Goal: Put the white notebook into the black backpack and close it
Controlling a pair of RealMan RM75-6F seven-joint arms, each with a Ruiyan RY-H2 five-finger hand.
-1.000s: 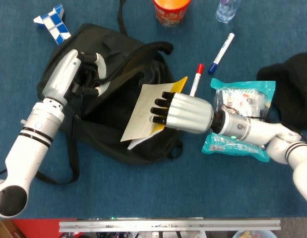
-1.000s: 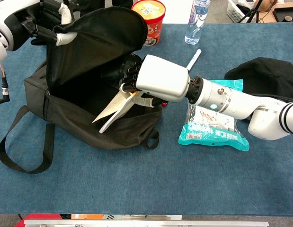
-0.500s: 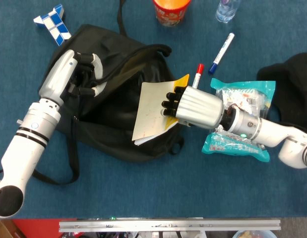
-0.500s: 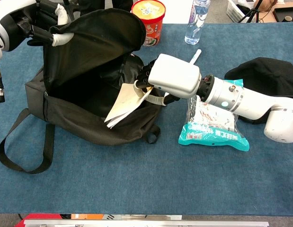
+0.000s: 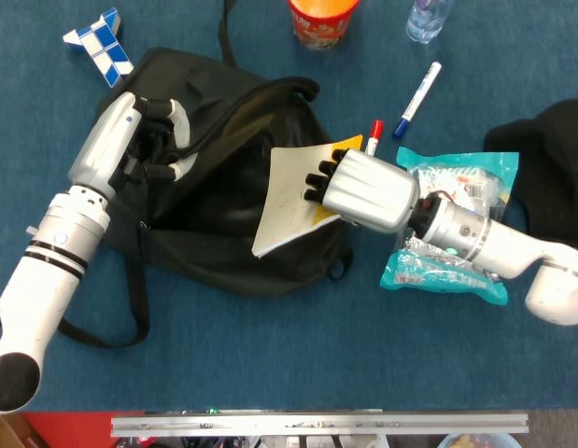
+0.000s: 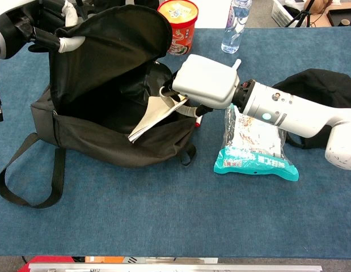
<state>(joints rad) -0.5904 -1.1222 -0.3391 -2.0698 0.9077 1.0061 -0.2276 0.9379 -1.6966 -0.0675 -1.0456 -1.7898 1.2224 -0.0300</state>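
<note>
While the right hand (image 5: 363,189) grasps the white notebook (image 5: 290,198) by its near edge, tilted over the black backpack (image 5: 228,224), the far corner points into the opening. Left hand (image 5: 153,140): grips the raised flap (image 6: 110,39), evidently to keep the mouth wide. Head view: red-capped marker (image 5: 372,140), blue-capped marker (image 5: 416,97), folding puzzle (image 5: 100,42). Both views: the dark cavity below the notebook, not yet inside. Adjacent: teal snack packet (image 6: 256,156).

matt cloth backpack (image 5: 214,224), seemingly paper notebook (image 5: 289,201)
</note>
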